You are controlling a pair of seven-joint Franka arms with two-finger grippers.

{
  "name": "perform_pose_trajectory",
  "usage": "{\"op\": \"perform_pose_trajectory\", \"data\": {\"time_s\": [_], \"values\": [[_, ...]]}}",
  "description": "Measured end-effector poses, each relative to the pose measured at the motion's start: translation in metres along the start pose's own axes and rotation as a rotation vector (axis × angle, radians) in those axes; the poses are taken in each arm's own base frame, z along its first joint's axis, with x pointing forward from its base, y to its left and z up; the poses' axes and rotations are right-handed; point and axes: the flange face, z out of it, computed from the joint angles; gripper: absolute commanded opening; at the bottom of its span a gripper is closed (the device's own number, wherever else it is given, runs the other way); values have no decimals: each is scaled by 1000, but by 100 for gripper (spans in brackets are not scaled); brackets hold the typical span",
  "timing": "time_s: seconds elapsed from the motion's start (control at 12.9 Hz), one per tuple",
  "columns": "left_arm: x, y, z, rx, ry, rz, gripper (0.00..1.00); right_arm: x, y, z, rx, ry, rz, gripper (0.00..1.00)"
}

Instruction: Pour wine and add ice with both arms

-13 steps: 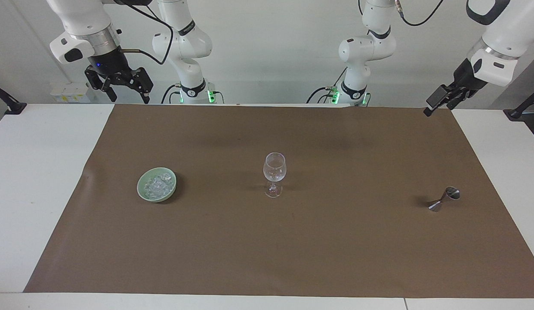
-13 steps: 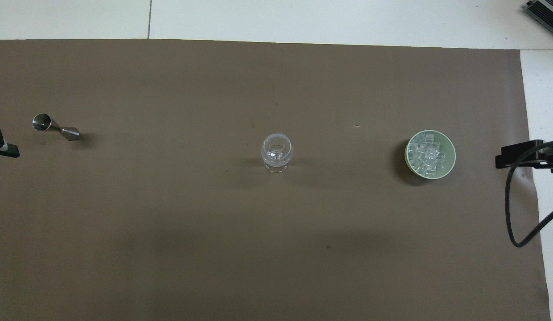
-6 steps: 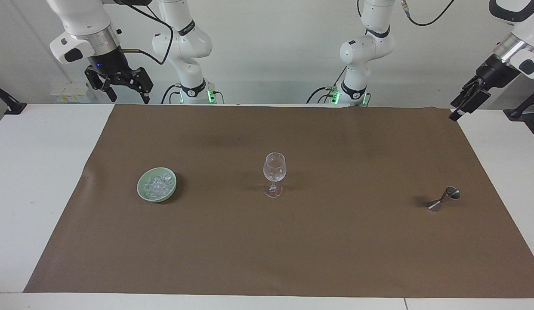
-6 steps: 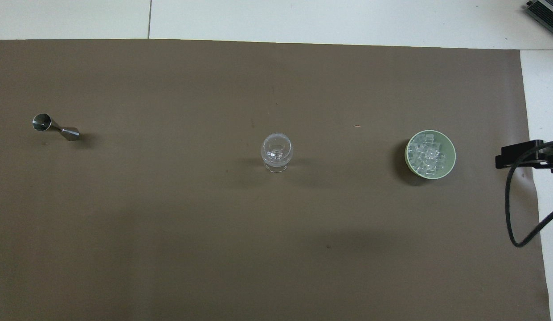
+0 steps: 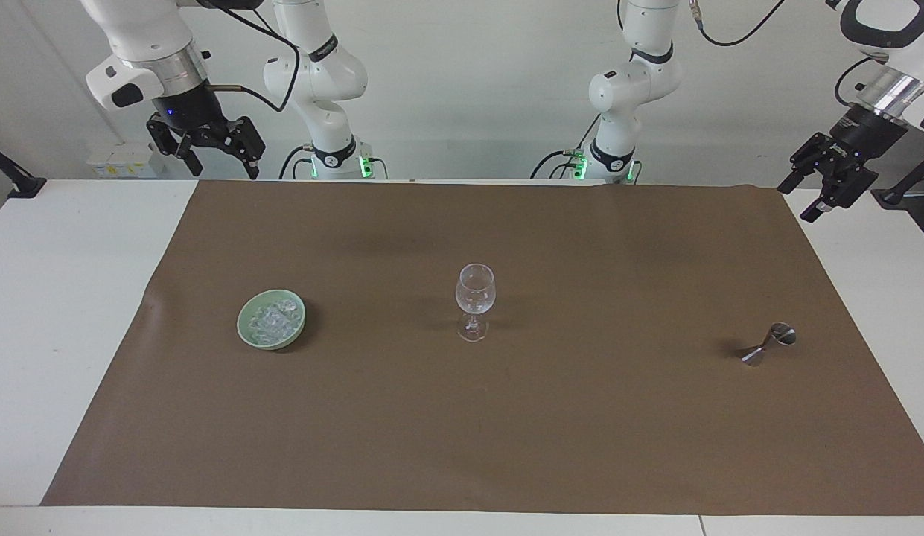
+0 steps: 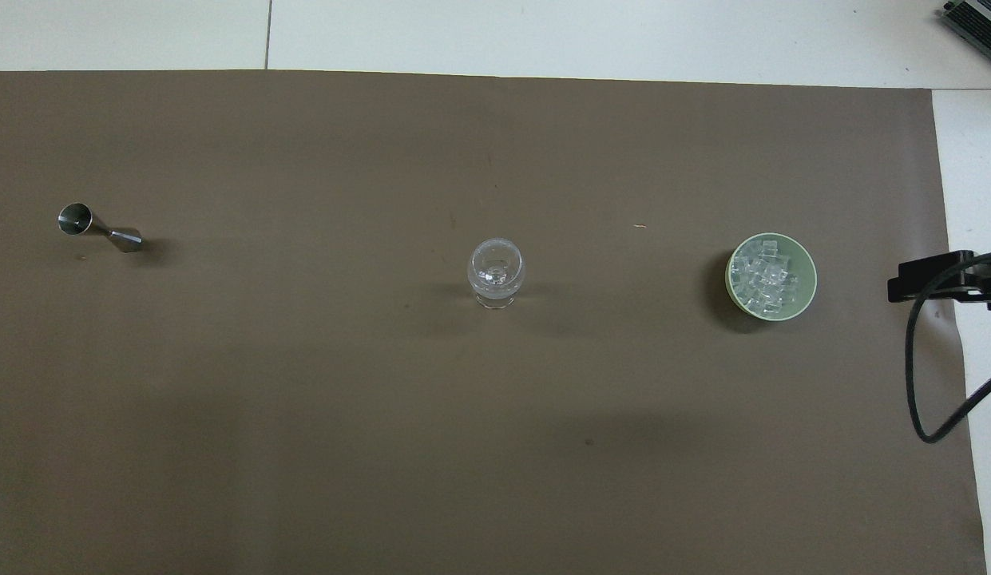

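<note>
The ice [image 5: 274, 318] [image 6: 768, 278] is a glittering heap in a pale green bowl [image 5: 247, 333] [image 6: 808, 271] toward the right arm's end. A clear stemmed glass [image 5: 475, 296] [image 6: 495, 270] stands upright mid-mat, apart from the bowl. No wine is in view. My right gripper [image 5: 223, 171] hangs open and empty over the middle of the mat's edge at the right arm's end; only its black tip [image 6: 934, 279] shows in the overhead view. My left gripper [image 5: 800, 199] hangs open and empty over the white table beside the middle of the mat's edge at the left arm's end.
A small steel jigger [image 5: 768, 345] [image 6: 100, 228] sits on the brown mat [image 5: 581, 417] toward the left arm's end. A black cable [image 6: 914, 375] loops down over the mat's edge at the right arm's end. White table [image 5: 59, 298] borders the mat.
My left gripper has swung outward from the mat's edge near the jigger toward its own end of the table and has left the overhead view. The right arm, glass, bowl and jigger have not moved.
</note>
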Motion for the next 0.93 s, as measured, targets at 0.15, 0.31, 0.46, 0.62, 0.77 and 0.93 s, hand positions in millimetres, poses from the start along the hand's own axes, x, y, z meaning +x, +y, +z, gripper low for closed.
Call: {"op": "perform_pose_trajectory", "data": {"time_s": [0.15, 0.31, 0.46, 0.62, 0.77, 0.93], "values": [[3, -3, 4, -12, 10, -62, 100, 0, 0, 0, 0, 0, 0, 100], [10, -7, 12, -14, 11, -104, 100, 0, 0, 0, 0, 0, 0, 100], [28, -18, 19, -36, -28, -174, 100, 0, 0, 0, 0, 0, 0, 100], [47, -31, 23, -62, -55, -237, 100, 0, 0, 0, 0, 0, 0, 100], [54, -34, 25, -85, -63, -265, 100, 0, 0, 0, 0, 0, 0, 100], [62, -38, 26, -115, -100, -305, 100, 0, 0, 0, 0, 0, 0, 100]]}}
